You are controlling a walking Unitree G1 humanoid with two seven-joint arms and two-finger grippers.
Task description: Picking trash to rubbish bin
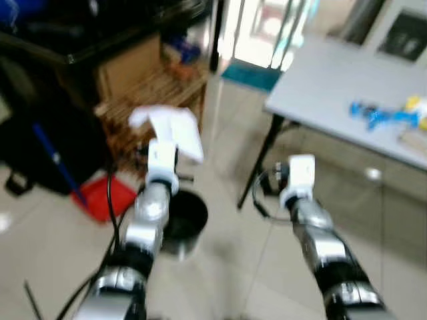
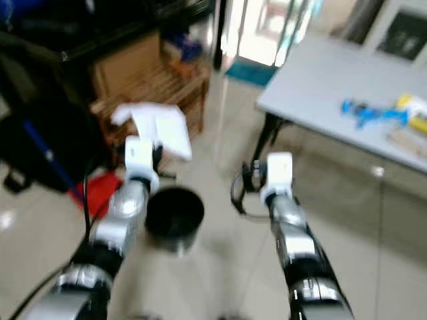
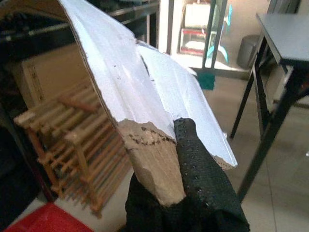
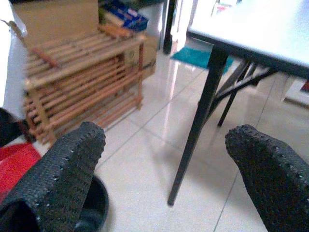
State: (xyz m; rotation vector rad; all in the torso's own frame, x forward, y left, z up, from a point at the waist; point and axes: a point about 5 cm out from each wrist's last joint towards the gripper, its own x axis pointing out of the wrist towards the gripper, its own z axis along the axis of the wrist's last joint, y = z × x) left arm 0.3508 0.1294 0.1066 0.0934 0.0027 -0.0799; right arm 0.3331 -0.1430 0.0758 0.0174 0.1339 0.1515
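Glossy pale tile floor (image 1: 220,267) all over, picking up glare from a bright doorway (image 1: 263,30) at the back with a teal mat (image 1: 250,75) in front of it. Wooden slatted rack (image 4: 82,82) sits on the left under a cardboard box (image 1: 127,67). Grey counter (image 1: 347,87) on black legs stands on the right.

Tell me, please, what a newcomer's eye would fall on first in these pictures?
Probably the white torn cardboard, held up in the left gripper, just beyond the black rubbish bin on the tiled floor. Next, the right gripper, open and empty, raised near the grey table.
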